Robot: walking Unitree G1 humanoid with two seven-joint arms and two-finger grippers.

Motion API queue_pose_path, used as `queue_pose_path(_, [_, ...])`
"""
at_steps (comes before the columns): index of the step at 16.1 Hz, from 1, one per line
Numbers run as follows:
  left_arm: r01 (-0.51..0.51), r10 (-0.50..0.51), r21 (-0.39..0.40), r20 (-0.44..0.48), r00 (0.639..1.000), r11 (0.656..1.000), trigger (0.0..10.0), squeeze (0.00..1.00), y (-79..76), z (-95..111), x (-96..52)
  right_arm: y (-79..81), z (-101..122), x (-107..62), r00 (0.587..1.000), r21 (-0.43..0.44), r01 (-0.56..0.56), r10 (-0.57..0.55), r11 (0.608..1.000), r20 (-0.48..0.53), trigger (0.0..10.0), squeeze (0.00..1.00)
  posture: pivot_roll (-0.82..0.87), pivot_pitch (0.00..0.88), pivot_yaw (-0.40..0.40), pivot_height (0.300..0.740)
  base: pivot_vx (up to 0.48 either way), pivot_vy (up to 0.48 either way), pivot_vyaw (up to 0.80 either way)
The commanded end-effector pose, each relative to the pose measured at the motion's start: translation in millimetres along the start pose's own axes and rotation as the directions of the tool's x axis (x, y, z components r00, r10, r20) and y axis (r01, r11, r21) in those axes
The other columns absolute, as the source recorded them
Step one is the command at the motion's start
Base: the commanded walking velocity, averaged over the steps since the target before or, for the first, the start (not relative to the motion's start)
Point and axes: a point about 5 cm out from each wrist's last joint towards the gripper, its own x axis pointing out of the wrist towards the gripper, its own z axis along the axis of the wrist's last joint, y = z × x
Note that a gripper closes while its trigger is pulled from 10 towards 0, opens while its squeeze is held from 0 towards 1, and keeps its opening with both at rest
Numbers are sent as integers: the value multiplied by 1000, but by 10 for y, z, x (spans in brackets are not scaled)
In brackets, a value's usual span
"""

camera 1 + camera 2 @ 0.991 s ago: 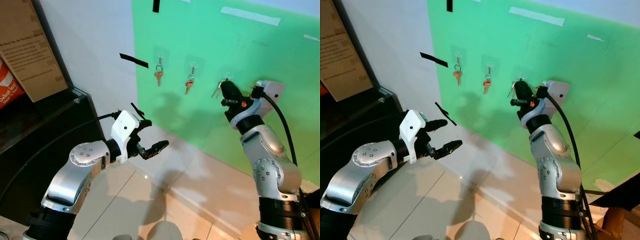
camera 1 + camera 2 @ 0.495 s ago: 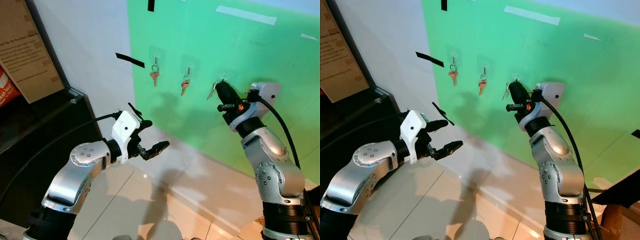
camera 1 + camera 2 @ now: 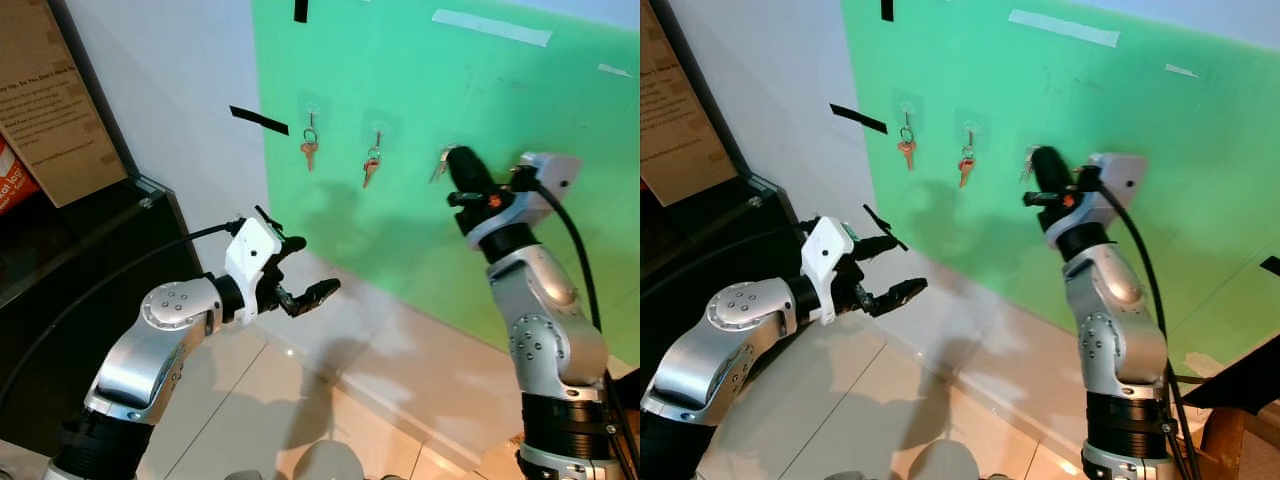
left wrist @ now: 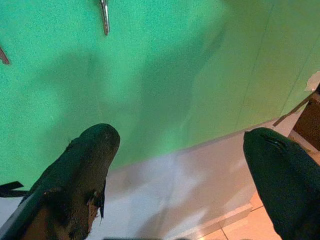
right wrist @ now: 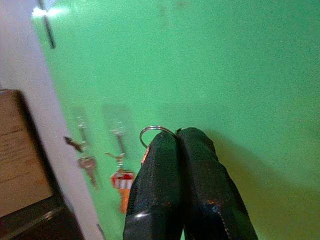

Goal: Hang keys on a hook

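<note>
Green wall panel point(image 3: 480, 90) behind: right gripper point(image 3: 458, 165), fingers pinched on the silver key ring point(image 5: 152, 131), has risen toward the third clear hook point(image 3: 447, 152); left gripper point(image 3: 305, 270) still gapes apart.

head pair — high, facing green wall point(image 3: 420, 100) | wrists — close, sharing it

Right gripper point(image 3: 458, 162) risen slightly against the green wall since a second ago, fingers clamped on the key ring point(image 5: 152, 131), its keys point(image 3: 441, 163) now lifted toward the third hook point(image 3: 446, 152), still hanging just below it.
</note>
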Motion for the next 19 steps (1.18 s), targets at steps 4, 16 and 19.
queue_pose_path(4, [11, -11, 20, -5, 1000, 1000, 10000, 0, 3, 5, 11, 136, -89, -82, 990, -17, -124, 123, 992, -76, 10000, 0, 107, 0, -10, 740, 0, 0, 0])
queue_pose_path(16, [26, -26, 24, -6, 1000, 999, 10000, 0, -15, -3, 10, -52, -111, -21, 995, 44, 44, -39, 998, -92, 10000, 0, 110, 0, -7, 740, 0, 0, 0])
queue_pose_path(19, [26, -26, 27, -5, 1000, 999, 10000, 0, -10, 3, 10, -22, -112, -3, 995, 54, 26, -21, 998, -93, 10000, 0, 109, 0, -6, 740, 0, 0, 0])
